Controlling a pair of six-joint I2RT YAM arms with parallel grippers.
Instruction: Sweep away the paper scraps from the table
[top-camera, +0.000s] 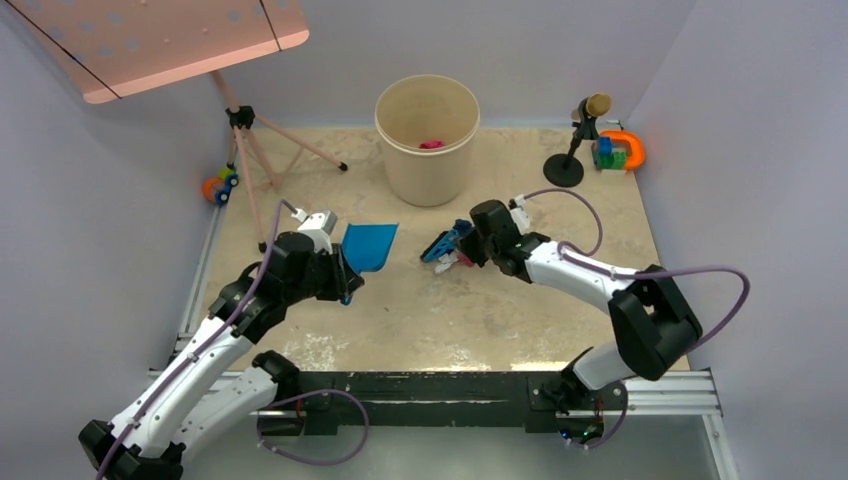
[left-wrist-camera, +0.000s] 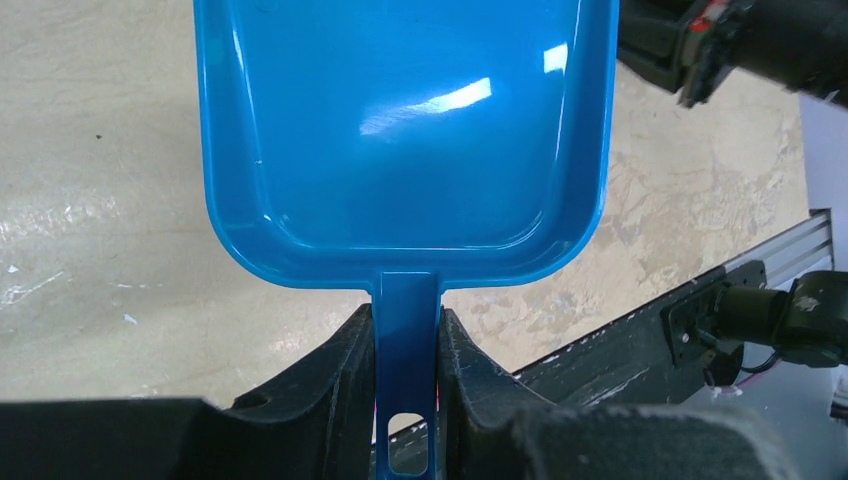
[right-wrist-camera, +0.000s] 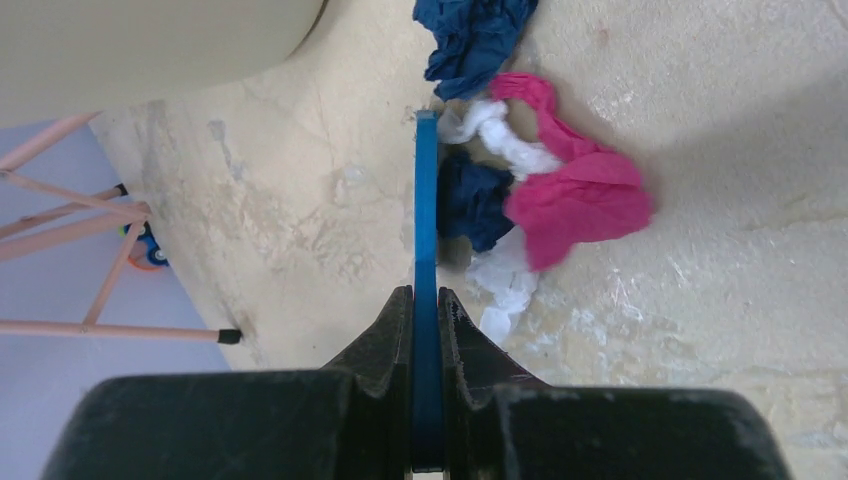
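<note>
Nearest, black rail (top-camera: 430, 385) along table (top-camera: 450, 320) edge. Beyond, cream bucket (top-camera: 427, 165) with pink scrap (top-camera: 431, 144) inside. Clamped by its handle in left gripper (left-wrist-camera: 406, 330): blue dustpan (left-wrist-camera: 405, 130). Pinched tight in right gripper (right-wrist-camera: 427, 305): small blue brush (right-wrist-camera: 427, 200), seen edge-on. Bunched mid-table against brush: paper scraps (right-wrist-camera: 570, 195), pink, navy, white, apart from dustpan.

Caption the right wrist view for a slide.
Right gripper grips a blue tool beside pink, white and navy paper scraps.
</note>
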